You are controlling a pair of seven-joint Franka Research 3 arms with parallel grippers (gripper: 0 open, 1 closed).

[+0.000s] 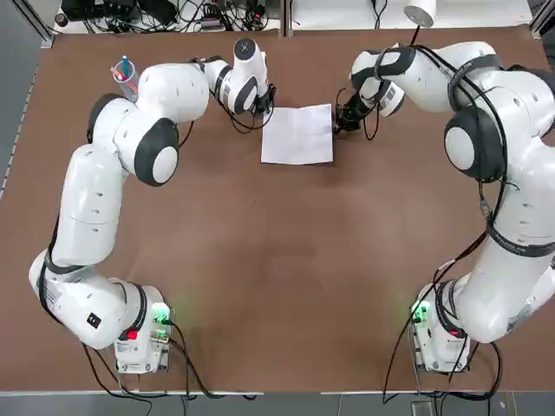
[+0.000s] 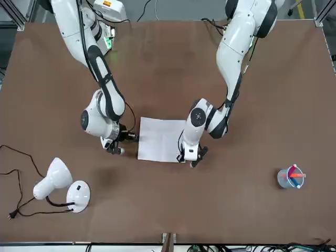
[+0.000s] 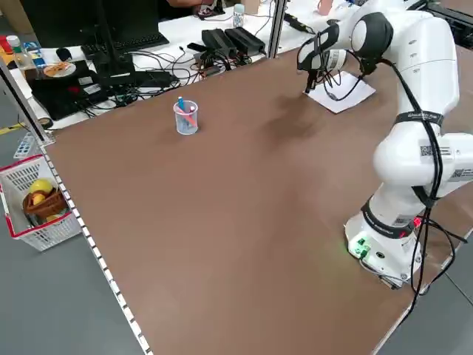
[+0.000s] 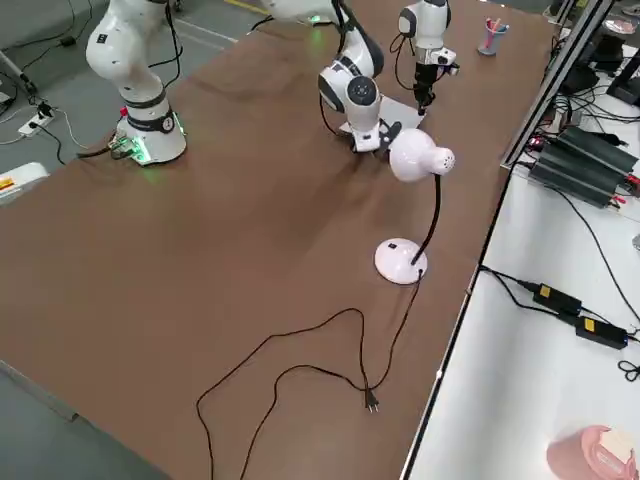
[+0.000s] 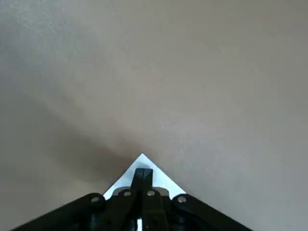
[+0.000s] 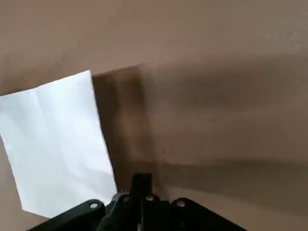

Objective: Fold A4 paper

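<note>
No writing is readable on the blank paper; left gripper and right gripper flank it, fingers closed.

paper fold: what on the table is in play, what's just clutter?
In play:
A4 paper
left gripper, shut, at one corner
right gripper, shut, beside the opposite edge

Clutter:
desk lamp with cord
pen cup
</note>
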